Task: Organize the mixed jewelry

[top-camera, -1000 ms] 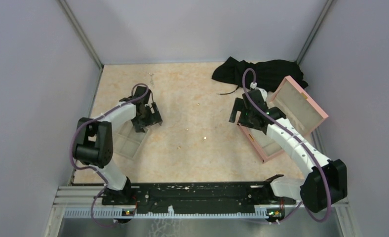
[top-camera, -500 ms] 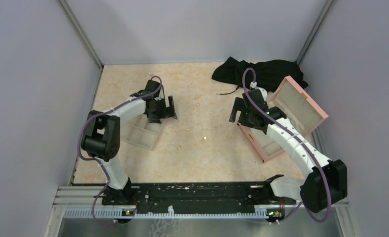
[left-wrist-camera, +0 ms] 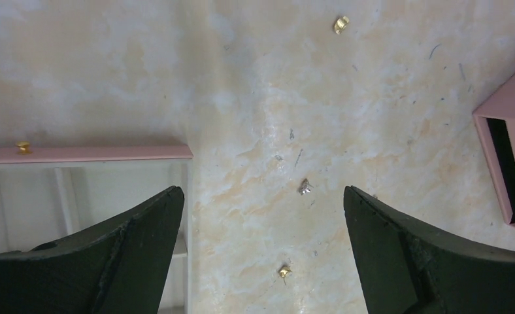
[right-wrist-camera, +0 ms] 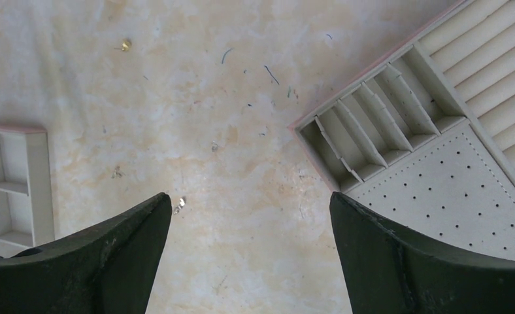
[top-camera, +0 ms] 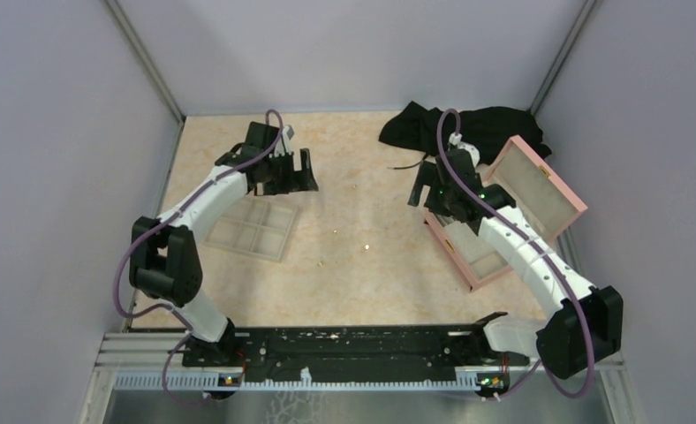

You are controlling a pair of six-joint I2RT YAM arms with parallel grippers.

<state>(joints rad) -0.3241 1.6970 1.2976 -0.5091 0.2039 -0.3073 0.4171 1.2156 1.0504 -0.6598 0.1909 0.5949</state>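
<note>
— Between the grey tray (top-camera: 252, 231) at nine o'clock and the pink box (top-camera: 543, 190) at three o'clock, we are finding the mixed jewelry (top-camera: 365, 248): a few glinting specks lying loose on the marbled table (top-camera: 362, 146), well apart from one another.

— And we are carrying none of it. We are holding the left gripper (top-camera: 296, 172) over the table toward eleven o'clock, jaws spread wide with nothing between them. The right gripper (top-camera: 424, 190), toward two o'clock beside the box, is gaping just as wide and just as empty.

— What is the left wrist camera giving us?

— We are looking down on a silvery piece (left-wrist-camera: 304, 188) between the fingertips but much nearer the right one, a gold piece (left-wrist-camera: 284, 270) at six o'clock from it, and a gold bead (left-wrist-camera: 340, 24) off at twelve. A gold stud (left-wrist-camera: 23, 147) is sitting at the tray's rim at nine o'clock. We are not managing to tell whether it is on the rim or just beyond it.

— How are we judging they will handle?

— We are expecting them to be nearly weightless, hard and smooth, lying flat against the table, each far smaller than a finger. So they are likely to skid or flick away as the jaws close. We are thinking of straddling one piece at a time, bringing the tips down to the tabletop, then closing slowly across its widest part and pinching with the very tips.
</note>
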